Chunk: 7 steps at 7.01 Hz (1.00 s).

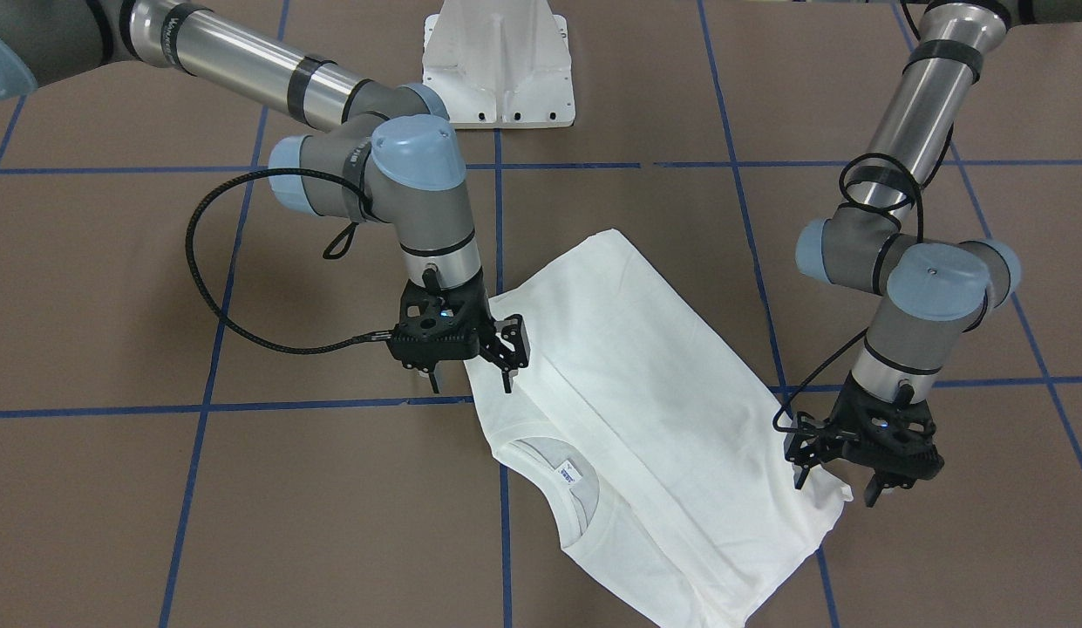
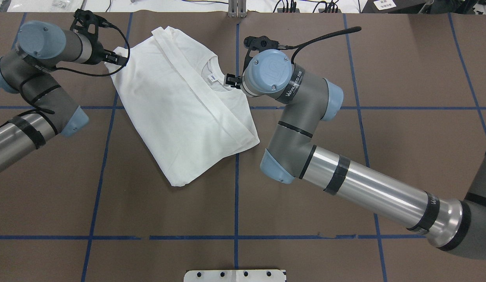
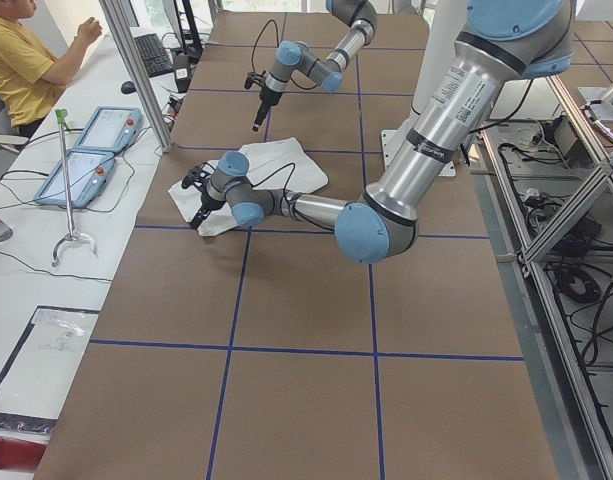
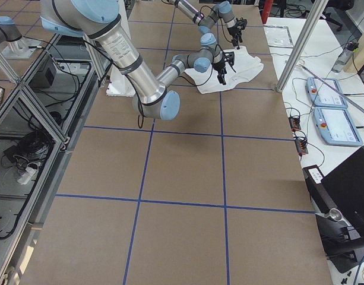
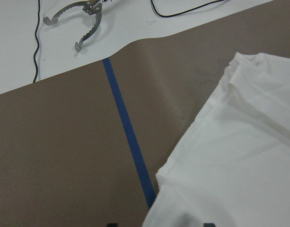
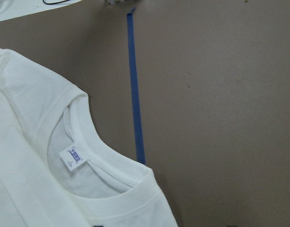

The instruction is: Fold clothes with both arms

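The white T-shirt (image 1: 645,392) lies folded lengthwise on the brown table, slanted, with its ribbed collar and tag (image 1: 567,475) facing up. My right gripper (image 1: 469,377) stands open over the shirt's long edge beside the collar, and the collar (image 6: 107,165) shows at the lower left of the right wrist view. My left gripper (image 1: 835,484) is open at the opposite shoulder corner, one finger on each side of the cloth edge (image 5: 182,189). From overhead, the shirt (image 2: 180,117) spans between the left gripper (image 2: 111,58) and the right gripper (image 2: 232,80). Printed text shows on the tag.
The white pedestal base (image 1: 497,65) stands at the robot's side of the table. Blue tape lines (image 1: 200,406) grid the brown surface. Beyond the far edge are a white bench with teach pendants (image 3: 86,150), a metal grabber tool (image 5: 78,19) and a seated person (image 3: 16,60).
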Available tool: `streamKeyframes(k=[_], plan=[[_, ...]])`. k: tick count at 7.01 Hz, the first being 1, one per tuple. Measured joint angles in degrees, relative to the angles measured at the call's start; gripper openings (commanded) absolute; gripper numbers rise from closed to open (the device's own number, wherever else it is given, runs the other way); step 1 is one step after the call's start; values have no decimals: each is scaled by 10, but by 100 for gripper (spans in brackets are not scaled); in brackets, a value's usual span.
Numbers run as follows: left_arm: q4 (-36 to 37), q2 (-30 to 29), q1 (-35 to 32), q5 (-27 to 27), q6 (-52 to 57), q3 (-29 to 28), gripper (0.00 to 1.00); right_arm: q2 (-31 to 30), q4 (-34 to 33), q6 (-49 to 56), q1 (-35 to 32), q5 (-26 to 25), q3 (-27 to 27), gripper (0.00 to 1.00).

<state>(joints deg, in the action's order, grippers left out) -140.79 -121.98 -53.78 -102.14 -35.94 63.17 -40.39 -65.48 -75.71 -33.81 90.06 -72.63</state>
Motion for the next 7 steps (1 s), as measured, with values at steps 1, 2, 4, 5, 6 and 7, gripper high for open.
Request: streamKeyframes(k=[1,2,4,5,6,7], plan=[[-1,6,0,-1,-1,5,100,10,37,-5,8,-11,38,74],[-1,8,0,-1,-1,7,100,12,51,-5,13,-15,53,70],[-1,10,0,-2,-2,8,100,4,54,-2,25,-18,57,61],[-1,10,0,-2,-2,8,100,-4,54,-1,29,-19,56,58],[-1,10,0,-2,-2,8,100,-8,53,0,32,-21,54,53],[-2,11,0,-2,-2,8,100,-12,51,0,34,-23,51,50]])
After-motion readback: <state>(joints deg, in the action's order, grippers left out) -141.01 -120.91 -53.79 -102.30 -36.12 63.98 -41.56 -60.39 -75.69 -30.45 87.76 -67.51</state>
